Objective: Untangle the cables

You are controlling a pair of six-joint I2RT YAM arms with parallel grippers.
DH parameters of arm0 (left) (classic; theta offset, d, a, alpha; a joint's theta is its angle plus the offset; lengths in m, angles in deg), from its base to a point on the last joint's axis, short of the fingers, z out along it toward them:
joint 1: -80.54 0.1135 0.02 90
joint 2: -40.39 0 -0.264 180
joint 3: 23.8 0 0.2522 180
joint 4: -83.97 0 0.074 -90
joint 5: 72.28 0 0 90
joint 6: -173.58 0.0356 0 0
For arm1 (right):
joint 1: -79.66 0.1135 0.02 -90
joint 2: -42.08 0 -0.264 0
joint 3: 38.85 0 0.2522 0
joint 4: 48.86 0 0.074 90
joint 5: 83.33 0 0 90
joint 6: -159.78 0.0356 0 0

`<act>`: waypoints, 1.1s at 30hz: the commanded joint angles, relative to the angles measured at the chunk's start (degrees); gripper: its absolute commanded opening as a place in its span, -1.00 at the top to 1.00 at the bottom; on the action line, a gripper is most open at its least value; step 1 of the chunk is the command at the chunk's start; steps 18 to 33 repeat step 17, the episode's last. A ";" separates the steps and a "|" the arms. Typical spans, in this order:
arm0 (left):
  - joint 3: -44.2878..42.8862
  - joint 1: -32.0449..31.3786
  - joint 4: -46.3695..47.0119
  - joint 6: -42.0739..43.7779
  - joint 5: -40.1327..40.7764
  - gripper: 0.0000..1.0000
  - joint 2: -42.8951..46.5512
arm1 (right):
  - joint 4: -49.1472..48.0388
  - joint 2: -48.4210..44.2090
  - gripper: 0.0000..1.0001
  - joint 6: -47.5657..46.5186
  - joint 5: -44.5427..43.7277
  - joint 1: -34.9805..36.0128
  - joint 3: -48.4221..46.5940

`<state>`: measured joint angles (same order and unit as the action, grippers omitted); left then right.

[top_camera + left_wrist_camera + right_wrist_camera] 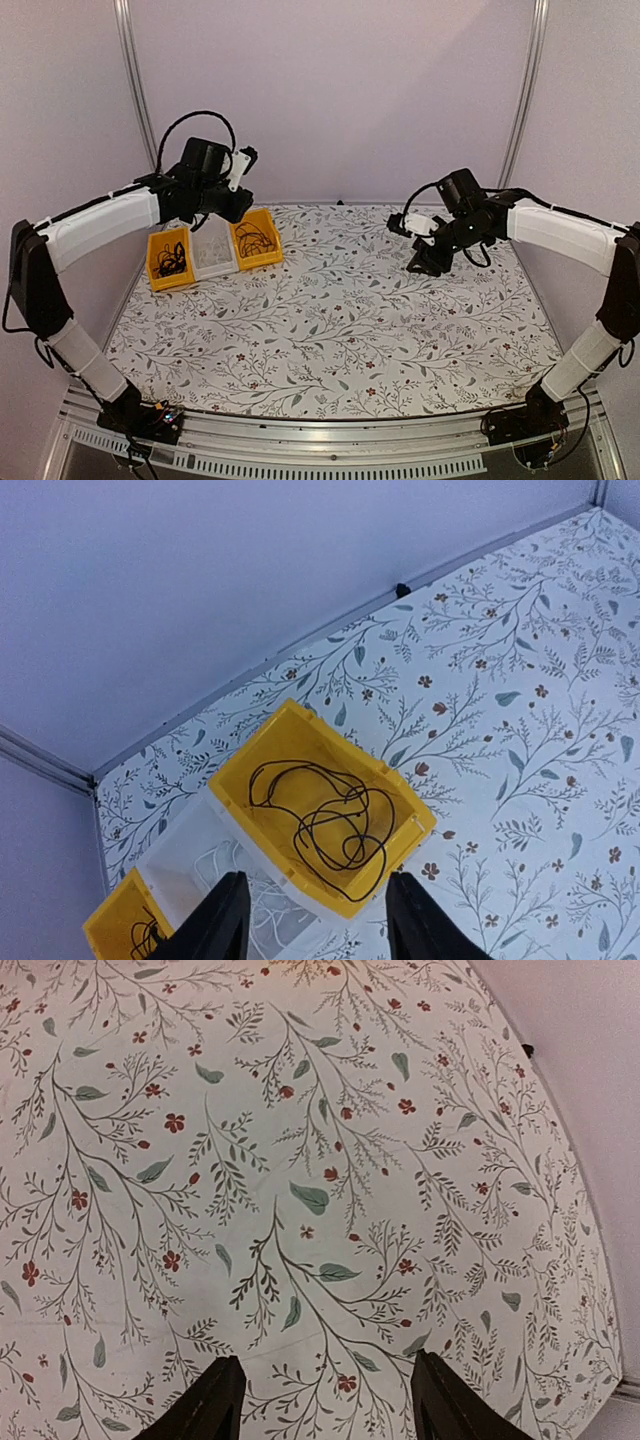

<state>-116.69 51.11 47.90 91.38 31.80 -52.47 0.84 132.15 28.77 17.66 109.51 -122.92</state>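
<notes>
Left claw (315, 905) and right claw (325, 1390) hang spread and empty as I work above the floral-print table (340, 320), pale walls (350, 90) all round. The cables (330, 830) lie coiled in yellow bins (290, 730) and a clear one, upper left of the overhead frame.

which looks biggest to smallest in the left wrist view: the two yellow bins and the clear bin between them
1. centre yellow bin
2. clear bin
3. corner yellow bin, cropped by the frame edge, so unsure
</notes>
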 commanded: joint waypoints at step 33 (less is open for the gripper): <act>32.42 0.18 29.72 -9.73 1.47 -0.99 30.33 | -26.24 -14.59 -0.97 23.46 -10.12 -9.11 1.31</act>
